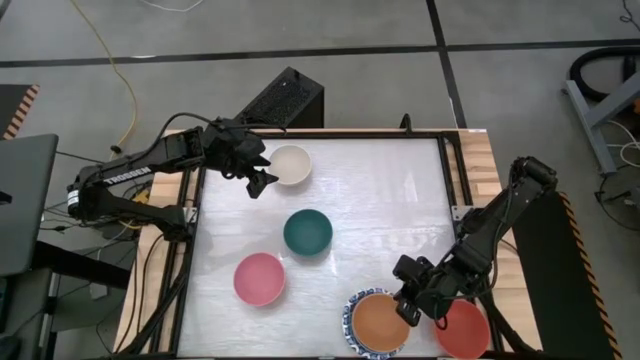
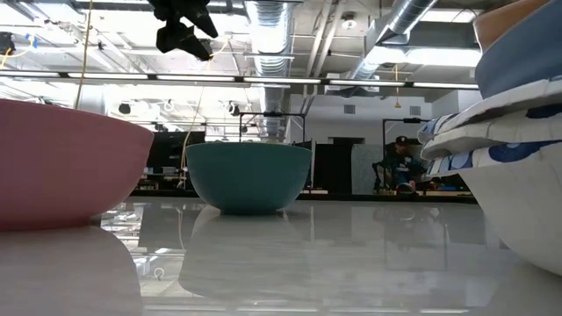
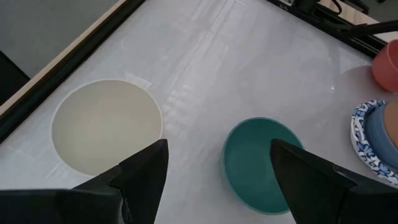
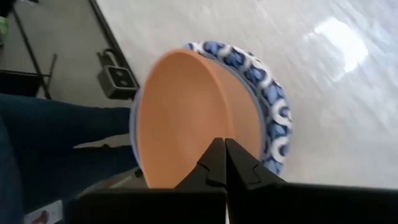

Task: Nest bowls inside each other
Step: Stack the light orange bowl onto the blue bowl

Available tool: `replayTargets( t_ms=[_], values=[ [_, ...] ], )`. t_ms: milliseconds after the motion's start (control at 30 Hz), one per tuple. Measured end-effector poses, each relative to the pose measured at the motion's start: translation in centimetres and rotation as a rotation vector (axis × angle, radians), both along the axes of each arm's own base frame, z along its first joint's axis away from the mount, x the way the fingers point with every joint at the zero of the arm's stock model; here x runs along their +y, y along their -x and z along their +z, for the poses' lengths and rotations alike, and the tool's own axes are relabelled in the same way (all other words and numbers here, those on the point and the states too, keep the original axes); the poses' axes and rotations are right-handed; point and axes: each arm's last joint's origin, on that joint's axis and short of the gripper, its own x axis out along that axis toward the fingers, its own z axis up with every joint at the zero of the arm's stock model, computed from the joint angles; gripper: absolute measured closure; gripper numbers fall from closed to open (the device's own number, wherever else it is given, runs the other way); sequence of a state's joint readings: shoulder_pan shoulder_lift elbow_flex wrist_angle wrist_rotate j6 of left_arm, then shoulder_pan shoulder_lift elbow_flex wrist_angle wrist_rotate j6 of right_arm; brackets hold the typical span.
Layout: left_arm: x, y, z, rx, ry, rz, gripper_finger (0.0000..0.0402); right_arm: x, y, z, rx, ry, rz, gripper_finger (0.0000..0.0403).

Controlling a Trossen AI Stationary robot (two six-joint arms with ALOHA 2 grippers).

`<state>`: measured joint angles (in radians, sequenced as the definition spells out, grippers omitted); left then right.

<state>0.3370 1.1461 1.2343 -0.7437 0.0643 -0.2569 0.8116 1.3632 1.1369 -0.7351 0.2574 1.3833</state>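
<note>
Left end effector (image 1: 258, 172) fingers apart, hovering at the cream bowl's (image 1: 291, 165) 9 o'clock rim, tabletop (image 1: 390, 220) 11 o'clock. Green bowl (image 1: 307, 232) centre, pink bowl (image 1: 259, 278) 7 o'clock. Right end effector (image 1: 410, 308) pinched together on the rim of the orange bowl (image 1: 380, 322) nested in the blue-patterned stack (image 1: 352, 318) at 5 o'clock; red bowl (image 1: 462, 328) beside. Suggest: straddle one rim wall, close, lift level, centre over target before release.

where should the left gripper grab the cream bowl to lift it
Take the cream bowl by its thin rim, one finger inside and one outside, coming straight down. It sits upright and open on the table, and is probably too wide to span. The edge nearest the open left gripper looks best; the dark green bowl stands well apart.
</note>
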Motion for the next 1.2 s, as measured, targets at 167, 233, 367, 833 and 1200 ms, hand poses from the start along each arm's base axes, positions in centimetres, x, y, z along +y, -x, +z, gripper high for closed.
replayTargets(
  t_ms=[167,233,367,833,1200],
  values=[
    [0.0,0.0,0.0,0.001,-0.003,0.004,0.0132,0.2,-0.5,-0.4,0.001,0.003,-0.005,0.0396],
    [0.0,0.0,0.0,0.002,-0.005,0.007,0.0132,0.5,-0.7,-0.9,0.029,0.009,0.006,0.0396],
    [0.0,0.0,0.0,0.002,-0.007,0.010,0.0132,0.9,-1.3,-2.1,0.095,0.001,0.028,0.0396],
    [0.0,0.0,0.0,0.000,0.001,0.015,0.0132,0.3,-1.3,-1.1,0.003,0.024,-0.018,0.0396],
    [0.0,0.0,0.0,-0.002,0.007,0.021,0.0132,-0.9,-2.5,-1.6,0.041,0.079,0.026,0.0396]
  ],
)
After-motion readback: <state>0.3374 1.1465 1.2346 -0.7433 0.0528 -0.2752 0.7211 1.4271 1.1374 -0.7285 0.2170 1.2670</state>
